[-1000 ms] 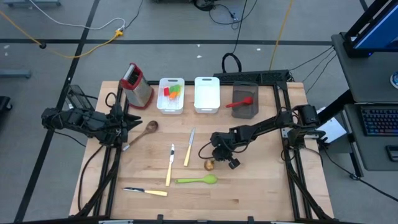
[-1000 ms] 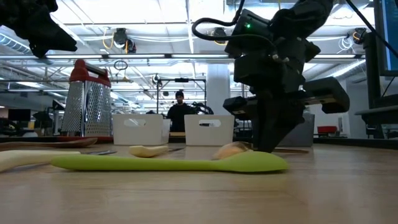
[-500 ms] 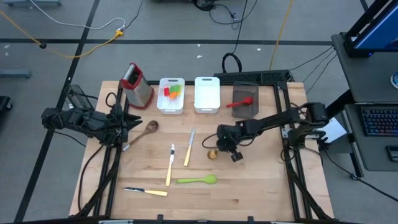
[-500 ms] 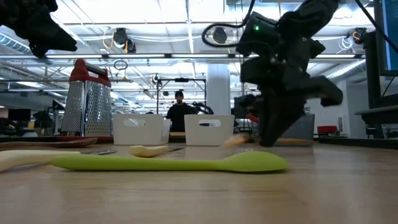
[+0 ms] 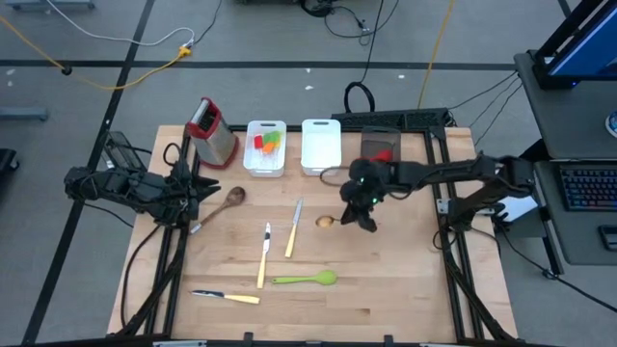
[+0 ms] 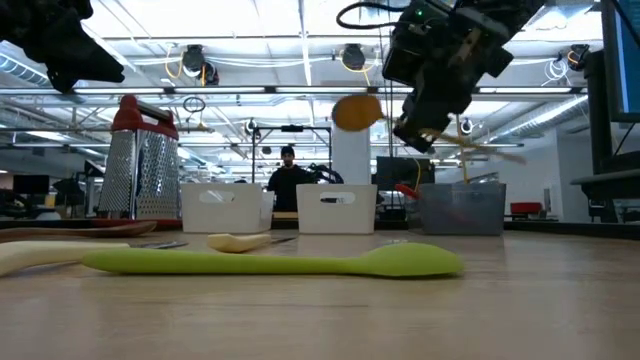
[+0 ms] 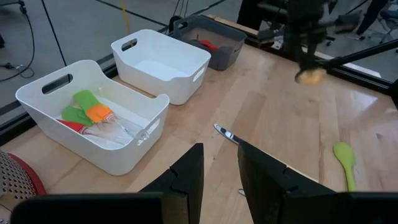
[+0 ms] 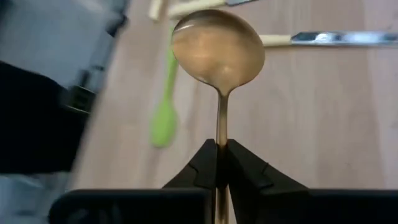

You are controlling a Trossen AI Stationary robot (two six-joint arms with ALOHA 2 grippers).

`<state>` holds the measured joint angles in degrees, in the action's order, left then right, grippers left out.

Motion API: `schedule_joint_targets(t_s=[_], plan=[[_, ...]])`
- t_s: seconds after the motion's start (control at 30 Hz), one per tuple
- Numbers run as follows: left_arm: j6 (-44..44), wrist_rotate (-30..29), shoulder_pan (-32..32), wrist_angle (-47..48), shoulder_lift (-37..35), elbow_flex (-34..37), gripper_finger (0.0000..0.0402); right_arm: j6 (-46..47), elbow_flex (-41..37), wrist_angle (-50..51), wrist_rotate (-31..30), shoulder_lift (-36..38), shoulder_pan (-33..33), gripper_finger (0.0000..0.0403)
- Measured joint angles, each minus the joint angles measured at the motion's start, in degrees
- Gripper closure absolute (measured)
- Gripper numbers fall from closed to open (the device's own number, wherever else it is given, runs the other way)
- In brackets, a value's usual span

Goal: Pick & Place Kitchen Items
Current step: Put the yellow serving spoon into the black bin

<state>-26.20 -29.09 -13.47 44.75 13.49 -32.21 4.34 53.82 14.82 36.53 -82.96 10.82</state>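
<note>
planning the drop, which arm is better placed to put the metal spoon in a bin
Right. The right gripper is shut on the metal spoon, lifted off the table close to the dark bin. The left gripper waits at the table's left edge, holding nothing.

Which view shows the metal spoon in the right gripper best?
The right wrist view: the metal spoon fills it, handle pinched in the right gripper. The high view shows only its bowl; the low and left wrist views blur it.
</note>
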Motion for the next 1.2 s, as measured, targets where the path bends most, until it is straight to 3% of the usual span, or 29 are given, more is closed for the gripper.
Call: schedule_joint_targets(t_s=[0.27, 0.53, 0.67, 1.2], plan=[[0.0, 0.0, 0.0, 0.0, 0.0, 0.0, 0.03, 12.6, 0.0, -1.8, 16.2, 1.8, 7.4, 0.0391], [0.0, 0.0, 0.0, 0.0, 0.0, 0.0, 0.03, 31.0, 0.0, -11.7, 30.9, 1.8, 15.2, 0.0391], [0.0, 0.0, 0.0, 0.0, 0.0, 0.0, 0.03, 38.7, 0.0, -14.4, 32.8, 1.8, 19.7, 0.0391], [0.2, 0.0, 0.0, 0.0, 0.0, 0.0, 0.03, 52.4, 0.0, -14.4, 31.4, 1.8, 38.5, 0.0391]])
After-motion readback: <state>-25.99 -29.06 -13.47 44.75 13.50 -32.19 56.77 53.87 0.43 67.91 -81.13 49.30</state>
